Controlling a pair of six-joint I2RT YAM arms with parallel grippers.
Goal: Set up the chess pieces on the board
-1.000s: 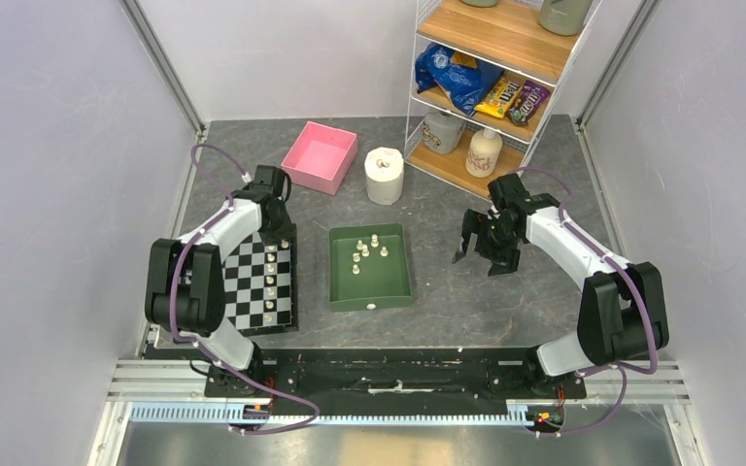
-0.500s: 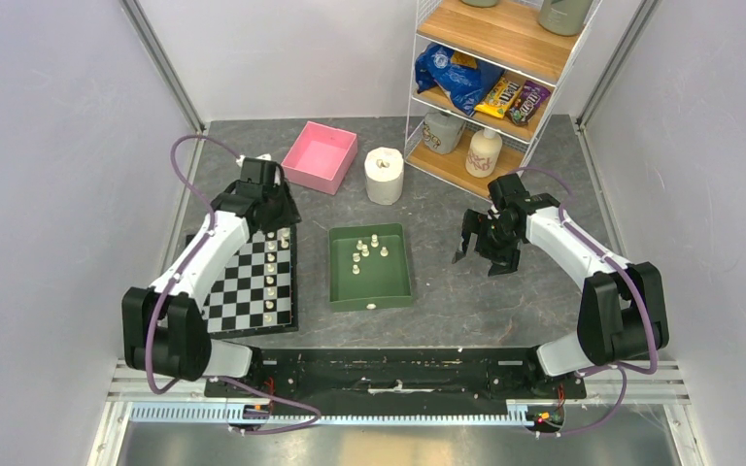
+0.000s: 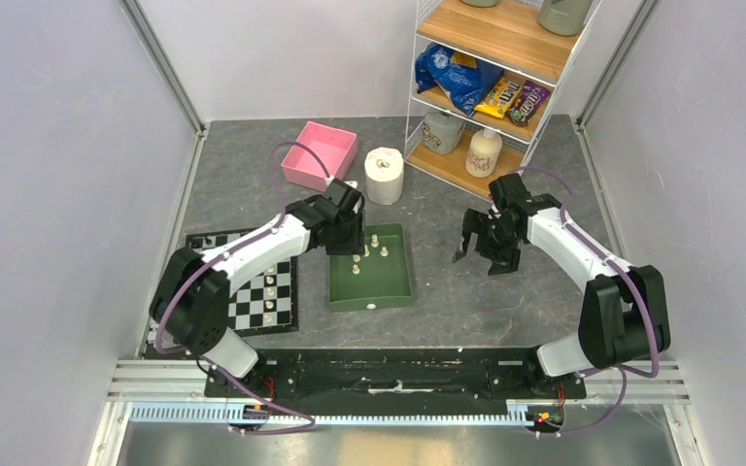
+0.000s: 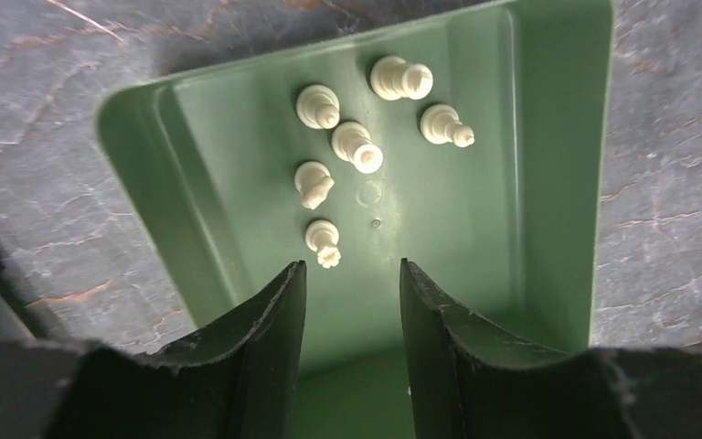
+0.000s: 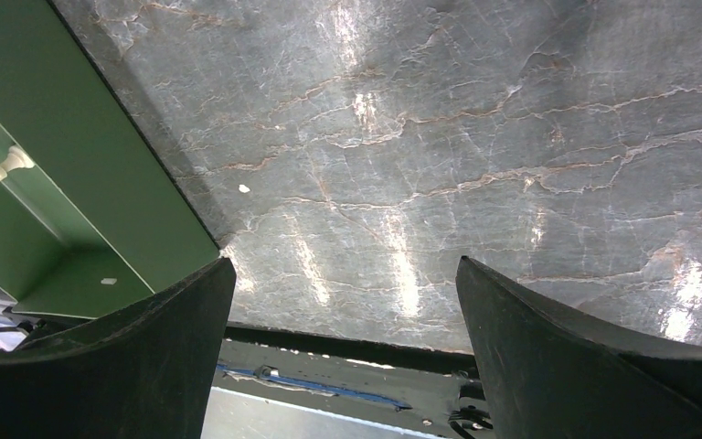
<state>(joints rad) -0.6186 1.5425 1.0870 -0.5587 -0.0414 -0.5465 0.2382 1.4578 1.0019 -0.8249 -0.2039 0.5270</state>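
The chess pieces (image 4: 356, 144) still to be placed lie loose in the green tray (image 4: 530, 183), just ahead of the left gripper (image 4: 352, 270). Its fingers stand narrowly parted and empty, and the nearest piece is just beyond the left fingertip. The step looks like fetching another piece, which calls for centring, lowering and closing. The right gripper (image 5: 345, 265) hangs wide open over the table (image 5: 512, 137). Only the overhead view shows the board (image 3: 248, 291), which already carries some pieces, well to the left of the left fingers.

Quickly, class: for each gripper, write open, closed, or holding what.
Left gripper: open, empty, above the green tray.
Right gripper: open, empty, above the table.
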